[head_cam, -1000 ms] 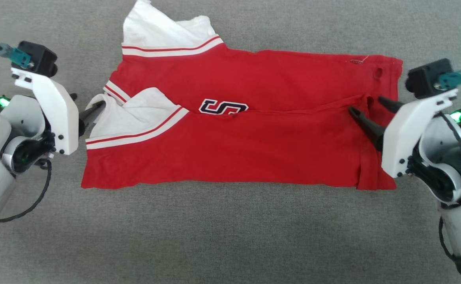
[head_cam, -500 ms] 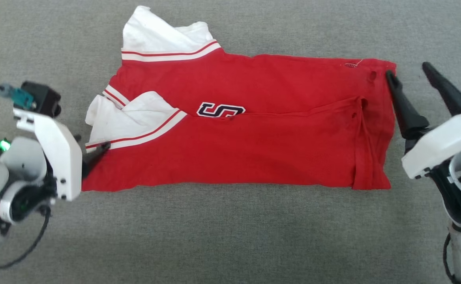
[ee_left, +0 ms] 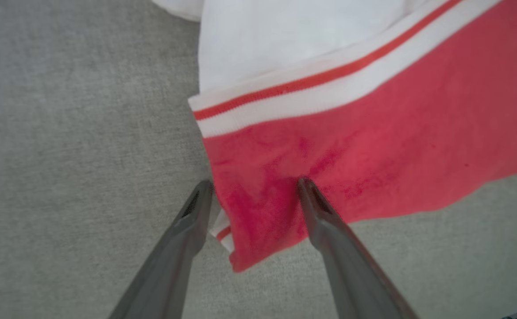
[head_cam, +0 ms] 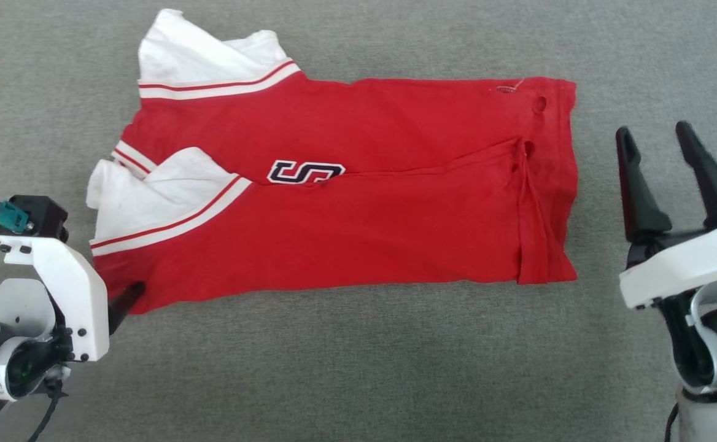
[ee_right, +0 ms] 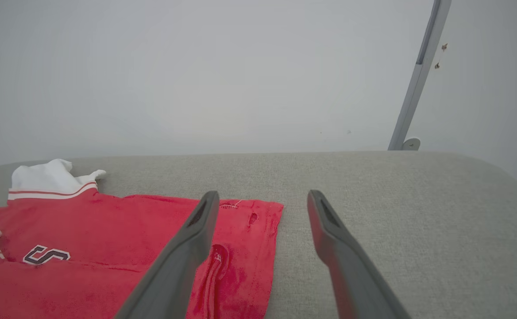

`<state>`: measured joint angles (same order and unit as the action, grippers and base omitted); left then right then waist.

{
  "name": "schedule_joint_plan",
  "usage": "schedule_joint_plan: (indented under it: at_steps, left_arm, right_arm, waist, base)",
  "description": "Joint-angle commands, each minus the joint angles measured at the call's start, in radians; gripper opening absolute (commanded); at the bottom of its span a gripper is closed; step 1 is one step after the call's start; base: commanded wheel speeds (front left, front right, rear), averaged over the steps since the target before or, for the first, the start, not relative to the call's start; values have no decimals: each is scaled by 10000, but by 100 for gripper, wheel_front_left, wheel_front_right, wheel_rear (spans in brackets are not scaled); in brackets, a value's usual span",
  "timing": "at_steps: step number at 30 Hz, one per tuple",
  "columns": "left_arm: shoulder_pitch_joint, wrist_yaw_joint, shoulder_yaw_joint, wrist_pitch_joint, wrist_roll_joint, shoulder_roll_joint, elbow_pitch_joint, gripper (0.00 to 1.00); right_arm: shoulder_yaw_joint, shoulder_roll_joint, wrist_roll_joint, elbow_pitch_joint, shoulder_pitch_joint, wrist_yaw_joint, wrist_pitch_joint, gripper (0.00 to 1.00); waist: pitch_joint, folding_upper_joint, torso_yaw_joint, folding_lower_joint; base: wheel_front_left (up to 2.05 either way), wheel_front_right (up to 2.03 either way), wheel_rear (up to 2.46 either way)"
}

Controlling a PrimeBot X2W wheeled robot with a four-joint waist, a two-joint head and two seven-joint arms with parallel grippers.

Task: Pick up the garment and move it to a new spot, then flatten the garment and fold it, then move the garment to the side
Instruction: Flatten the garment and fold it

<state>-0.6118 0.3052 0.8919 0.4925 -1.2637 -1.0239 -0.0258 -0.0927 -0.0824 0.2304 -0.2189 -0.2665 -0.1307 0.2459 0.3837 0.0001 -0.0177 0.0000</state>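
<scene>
The garment (head_cam: 358, 221) lies flat on the grey cushion (head_cam: 358, 368). It seems to be folded once along its length, with one white sleeve (head_cam: 150, 196) turned in over the red front and the dark letter (head_cam: 305, 172) half covered at the fold line. I judge that more folding and the move to the side are left. The left gripper (ee_left: 254, 182) has its fingers spread around the near left corner, not pinching it; perhaps one tip touches the cloth. The right gripper (head_cam: 653, 129) is spread too, apart from the hem.
</scene>
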Motion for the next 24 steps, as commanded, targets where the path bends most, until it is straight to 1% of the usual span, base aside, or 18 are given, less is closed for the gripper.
schedule_joint_plan:
  at_steps: [1, 5, 6, 7, 8, 13, 16, 22, 24]
  left_arm:
    - [145, 38, -25, 3, -183, 58, -105, 100]
    - [242, -38, 84, 120, -305, 337, -631, 100]
    - [250, -98, 140, 217, -385, 439, -757, 97]
    - [242, -214, 218, 283, -386, 538, -861, 20]
    - [219, -288, 265, 339, -389, 639, -973, 0]
    - [51, -609, 378, 412, -350, 972, -1310, 0]
    - [-95, -757, 383, 398, -295, 1151, -1411, 0]
    - [-329, -896, 395, 372, -180, 1365, -1549, 0]
    - [-387, -928, 389, 349, -187, 1453, -1556, 0]
  right_arm:
    - [-13, 89, 83, 10, 152, -1, 37, 100]
    - [106, 195, 210, 164, 429, -1, 333, 100]
    - [100, 211, 272, 230, 483, -1, 465, 100]
    - [115, 226, 301, 331, 574, -1, 648, 100]
    - [198, 242, 319, 391, 608, -1, 825, 100]
    - [423, 278, 520, 694, 737, -1, 1923, 100]
    - [458, 292, 658, 885, 769, -1, 2861, 100]
    - [798, 249, 773, 1137, 685, -1, 4844, 100]
    - [918, 142, 606, 1295, 665, -1, 5398, 100]
  waist:
    - [84, -1, -120, 0]
    - [190, -1, -279, 0]
    - [212, -1, -309, 0]
    - [228, -1, -328, 0]
    - [248, -1, -340, 0]
    - [349, -1, -327, 0]
    - [389, -1, -258, 0]
    - [455, -1, -65, 0]
    - [476, -1, 8, 0]
  base:
    - [0, 0, 0]
    - [0, 0, 0]
    - [0, 0, 0]
    - [0, 0, 0]
    - [0, 0, 0]
    - [0, 0, 0]
    - [0, 0, 0]
    - [0, 0, 0]
    - [0, 0, 0]
